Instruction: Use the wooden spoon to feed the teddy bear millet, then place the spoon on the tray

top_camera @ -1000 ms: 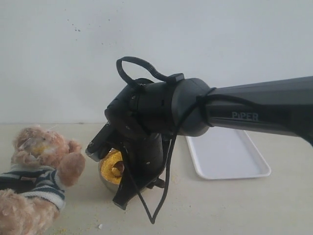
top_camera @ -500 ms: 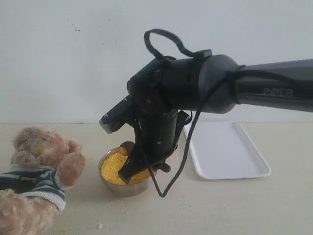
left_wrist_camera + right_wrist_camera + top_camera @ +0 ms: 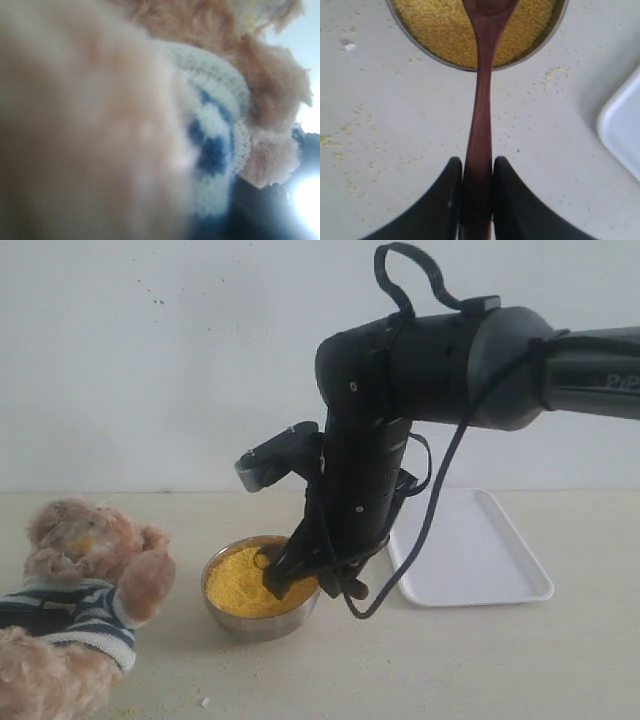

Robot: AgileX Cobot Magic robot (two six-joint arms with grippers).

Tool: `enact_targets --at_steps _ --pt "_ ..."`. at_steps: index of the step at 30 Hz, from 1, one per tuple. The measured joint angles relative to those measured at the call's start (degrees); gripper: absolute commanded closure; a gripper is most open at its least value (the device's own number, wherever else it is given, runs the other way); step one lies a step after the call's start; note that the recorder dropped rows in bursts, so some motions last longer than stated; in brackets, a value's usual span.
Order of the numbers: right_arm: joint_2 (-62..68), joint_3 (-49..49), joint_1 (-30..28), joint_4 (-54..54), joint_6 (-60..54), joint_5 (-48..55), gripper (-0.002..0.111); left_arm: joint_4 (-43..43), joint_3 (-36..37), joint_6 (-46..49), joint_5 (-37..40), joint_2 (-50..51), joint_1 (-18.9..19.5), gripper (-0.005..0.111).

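Note:
The teddy bear [image 3: 85,580] sits at the left of the exterior view in its striped shirt, with yellow grains on its muzzle. In the left wrist view its blurred fur and sleeve [image 3: 220,125] fill the frame and hide my left gripper. Millet [image 3: 240,590] fills the steel bowl [image 3: 255,625] beside the bear. My right gripper [image 3: 477,167] is shut on the handle of the wooden spoon [image 3: 482,105]. It points steeply down over the bowl's right side [image 3: 285,575], and the spoon's tip is at the millet [image 3: 435,25]. The white tray [image 3: 470,550] lies to the right.
Spilled millet grains [image 3: 350,145] dot the pale tabletop around the bowl and in front of the bear. A corner of the tray [image 3: 622,130] lies close to the spoon's handle. A plain white wall stands behind the table.
My right arm has swung right and risen, so the gripper now points down more steeply. The spoon has moved only slightly across the bowl.

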Motion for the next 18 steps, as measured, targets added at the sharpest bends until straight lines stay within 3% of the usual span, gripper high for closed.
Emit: enact_targets --at_steps 18 --pt "-8.2 -0.1 0.0 4.3 -3.3 5.1 0.109 4.4 3.5 -3.9 1.0 0.0 0.0 0.103"
